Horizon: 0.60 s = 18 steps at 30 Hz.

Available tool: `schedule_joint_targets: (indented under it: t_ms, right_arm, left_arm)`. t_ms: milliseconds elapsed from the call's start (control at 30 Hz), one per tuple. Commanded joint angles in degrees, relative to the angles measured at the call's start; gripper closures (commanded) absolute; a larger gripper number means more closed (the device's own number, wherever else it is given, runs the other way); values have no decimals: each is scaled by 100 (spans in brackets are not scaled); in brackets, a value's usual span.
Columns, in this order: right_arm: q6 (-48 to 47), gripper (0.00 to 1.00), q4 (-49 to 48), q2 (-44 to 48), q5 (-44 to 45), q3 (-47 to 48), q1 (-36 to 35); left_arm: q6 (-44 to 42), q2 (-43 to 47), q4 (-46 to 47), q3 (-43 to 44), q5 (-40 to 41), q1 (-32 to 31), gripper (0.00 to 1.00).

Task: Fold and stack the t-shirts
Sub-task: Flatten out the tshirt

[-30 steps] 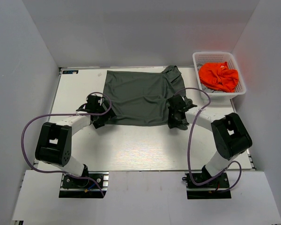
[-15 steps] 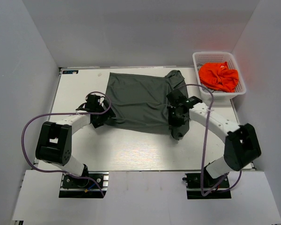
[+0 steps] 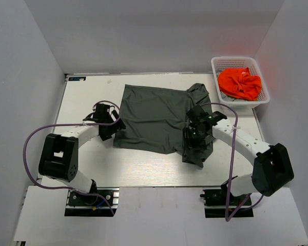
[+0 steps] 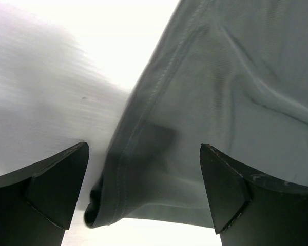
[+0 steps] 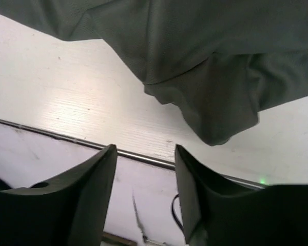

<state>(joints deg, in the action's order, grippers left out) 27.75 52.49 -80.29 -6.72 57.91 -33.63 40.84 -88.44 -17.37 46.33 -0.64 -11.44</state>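
Filling the middle of the top view, a flat white table [image 3: 143, 164] with a small dark sticker [image 3: 78, 79] at its upper left corner, and plain grey walls [image 3: 143, 36] on the left, right and top. In the upper right of the frame, a white plastic basket [image 3: 235, 62] full of little holes, sitting on the far corner of the table. Low down in the right wrist view, a thin shiny metal strip [image 5: 143, 156] along the table edge, with a tiny green dot of light [image 5: 262, 181] near the lower right.
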Motion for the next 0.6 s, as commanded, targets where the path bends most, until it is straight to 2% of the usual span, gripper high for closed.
schedule_joint_targets:
  t_ms: [0, 67, 100, 133, 300, 433, 567]
  right_arm:
    - [-182, 44, 7, 338, 342, 177, -4]
    - [-42, 36, 60, 461, 618, 203, 23]
    - [11, 33, 68, 584, 1168, 203, 58]
    - [107, 26, 51, 593, 1295, 194, 119]
    - [187, 10, -265, 655, 2455, 133, 400]
    - [91, 10, -844, 480, 2825, -8, 751]
    - [-259, 10, -2003, 129, 3395, -279, 1129]
  left_arm:
    - [-94, 196, -382, 61, 301, -15, 1]
    - [-94, 327, -513, 113, 433, -16, 1]
    - [-42, 328, -592, 183, 434, -68, 1]
    - [-41, 397, -593, 262, 434, -69, 1]
    - [-199, 635, -523, 667, 171, -69, 1]
    - [-261, 619, 48, 817, -470, -261, 1]
    - [-261, 181, 541, 878, -1227, -490, 1]
